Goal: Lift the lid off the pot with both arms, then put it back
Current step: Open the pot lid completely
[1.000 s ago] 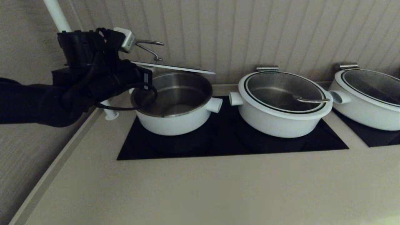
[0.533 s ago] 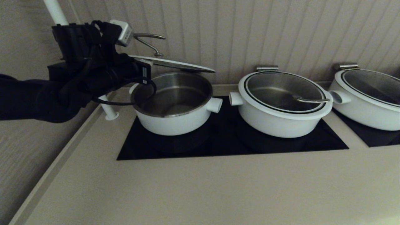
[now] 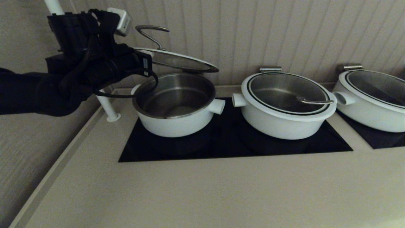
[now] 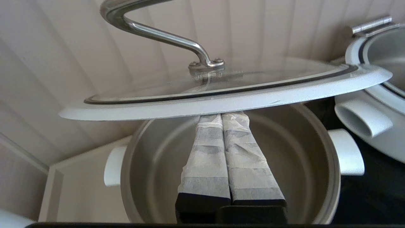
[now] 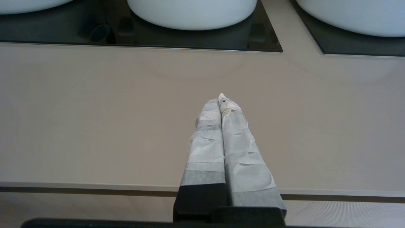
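Lid (image 3: 177,60) and left gripper (image 4: 221,114) higher — lid's left edge more upturned.

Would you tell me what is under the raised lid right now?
Under the lid are the left gripper, fingers pressed together beneath its rim, and the open pot, its steel inside bare where visible. The fingers cover part of the pot's floor, and the fingertips are hidden by the rim.
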